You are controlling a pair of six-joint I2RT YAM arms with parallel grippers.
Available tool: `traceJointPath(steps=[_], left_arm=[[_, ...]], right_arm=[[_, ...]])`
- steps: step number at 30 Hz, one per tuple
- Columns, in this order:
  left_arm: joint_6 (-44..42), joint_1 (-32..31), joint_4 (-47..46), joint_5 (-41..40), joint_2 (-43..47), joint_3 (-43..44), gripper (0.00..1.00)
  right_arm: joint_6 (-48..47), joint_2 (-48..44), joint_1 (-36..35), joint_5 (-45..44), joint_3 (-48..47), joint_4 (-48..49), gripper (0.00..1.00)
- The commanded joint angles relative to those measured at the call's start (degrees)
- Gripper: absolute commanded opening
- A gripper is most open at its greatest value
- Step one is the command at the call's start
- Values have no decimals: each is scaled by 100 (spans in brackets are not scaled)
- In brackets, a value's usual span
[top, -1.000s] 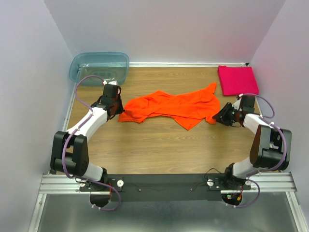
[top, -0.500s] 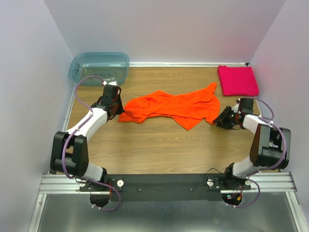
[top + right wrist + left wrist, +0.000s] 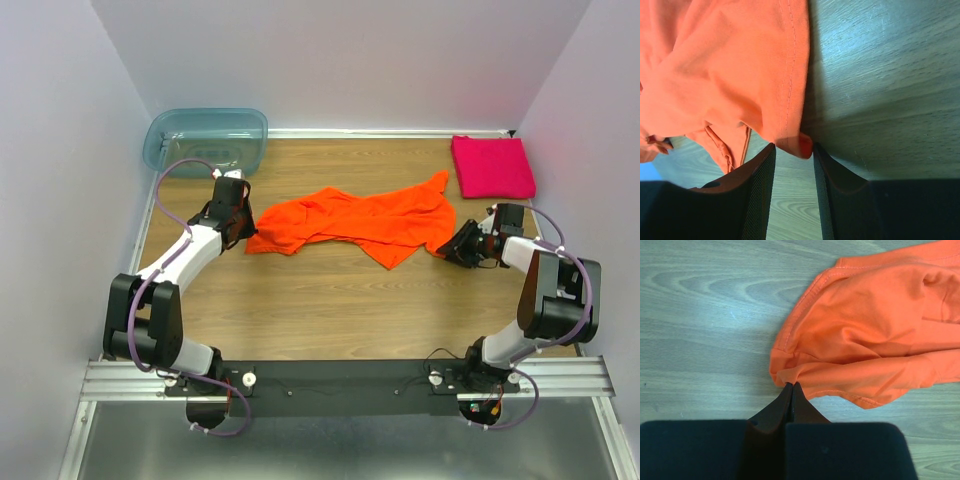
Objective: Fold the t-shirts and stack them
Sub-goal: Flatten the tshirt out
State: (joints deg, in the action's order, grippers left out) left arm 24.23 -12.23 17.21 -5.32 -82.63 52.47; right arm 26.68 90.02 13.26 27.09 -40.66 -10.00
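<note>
L arm and R arm reach out from the near edge of the wooden bench (image 3: 330,310), one to each end of the orange t-shirt (image 3: 360,218). L claw (image 3: 791,386) is closed tight, tips pinching a small bunch of cloth at the shirt's L hem; fabric puckers toward the tips in the wrist view. R claw (image 3: 792,147) has a narrow gap, jaws apart w/ the stitched hem corner of the shirt's R end sitting between them. Can't tell if that corner is squeezed or just lying in the gap. The orange shirt is mid-bench, spread crosswise but rumpled, w/ folds and a flap hanging toward the near side, not folded. Further back, at the far R corner, the magenta t-shirt (image 3: 492,166) lies folded to a neat square, flat on the bench, only a small gap from the orange one. At the far L corner is a translucent blue-green tub (image 3: 205,138), against the wall.
</note>
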Motion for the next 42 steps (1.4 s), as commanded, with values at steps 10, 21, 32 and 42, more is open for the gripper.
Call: traceJointPath(steps=[10, 21, 32, 42], left_arm=[[-23, -8, -95, 49, 168, -70, 0], [-15, -8, -86, -30, 160, -44, 0], [3, 1, -43, -250, 177, 88, 0], [-5, 457, 510, -881, 257, 2323, 0]], right_arm=[[180, 437, 37, -732, 305, -134, 44], [303, 745, 37, -1048, 305, -151, 32], [312, 360, 28, -1276, -37, -607, 1], [417, -968, 37, -1953, -2468, -1416, 1]])
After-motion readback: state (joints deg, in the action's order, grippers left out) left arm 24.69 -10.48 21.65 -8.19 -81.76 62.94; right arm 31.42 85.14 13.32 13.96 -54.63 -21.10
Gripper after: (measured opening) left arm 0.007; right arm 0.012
